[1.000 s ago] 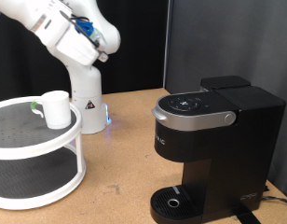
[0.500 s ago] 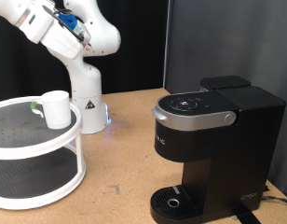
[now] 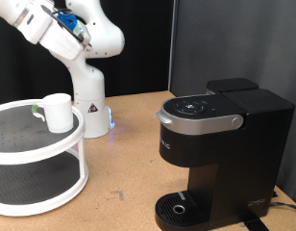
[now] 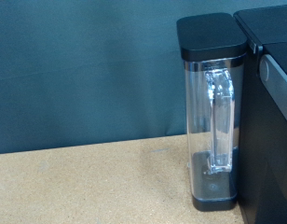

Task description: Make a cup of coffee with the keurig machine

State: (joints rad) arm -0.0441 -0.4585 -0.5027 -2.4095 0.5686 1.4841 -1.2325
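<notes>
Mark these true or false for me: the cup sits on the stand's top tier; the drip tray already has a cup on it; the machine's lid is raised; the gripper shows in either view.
1. The cup stands on the top tier of the white stand. True.
2. A cup is on the drip tray. False: it is bare.
3. The keurig machine has its lid raised. False: the lid is down.
4. The gripper is visible. False: neither view shows it.

Brown table (image 3: 129, 154) carries the keurig machine (image 3: 220, 154); a white two-tier stand (image 3: 37, 159); apparently the arm's base (image 3: 90, 115).
</notes>
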